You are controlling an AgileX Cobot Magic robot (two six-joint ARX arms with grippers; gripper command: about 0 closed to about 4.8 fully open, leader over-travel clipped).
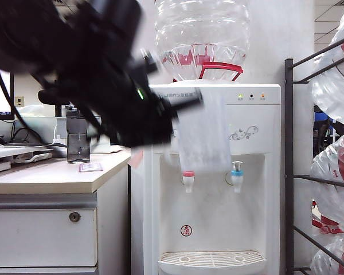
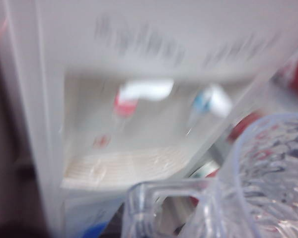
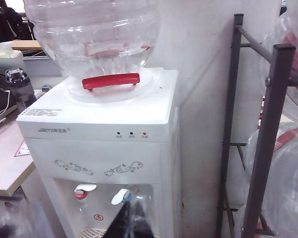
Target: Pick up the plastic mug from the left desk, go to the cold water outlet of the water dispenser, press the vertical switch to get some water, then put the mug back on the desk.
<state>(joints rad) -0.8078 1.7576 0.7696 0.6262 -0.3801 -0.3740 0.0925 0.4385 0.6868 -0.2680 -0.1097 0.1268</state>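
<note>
The clear plastic mug (image 1: 203,134) hangs in the air in front of the water dispenser (image 1: 218,109), blurred, off the left desk (image 1: 46,175). My left gripper (image 1: 169,129), at the end of the black blurred arm, is shut on it. In the left wrist view the mug's handle (image 2: 154,198) and rippled wall (image 2: 268,178) fill the near corner, and my fingers are hidden. Below the mug sits the cold water outlet (image 1: 237,175) with its blue collar and short white vertical switch (image 1: 237,165). The right gripper (image 3: 134,220) is shut, held back from the dispenser (image 3: 99,134) and pointing toward the blue tap (image 3: 121,197).
A red-collared tap (image 1: 188,179) sits left of the blue one, above the slotted drip tray (image 1: 212,260). A dark grey bottle (image 1: 78,137) stands on the desk. A metal rack (image 1: 289,172) with large water bottles stands right of the dispenser.
</note>
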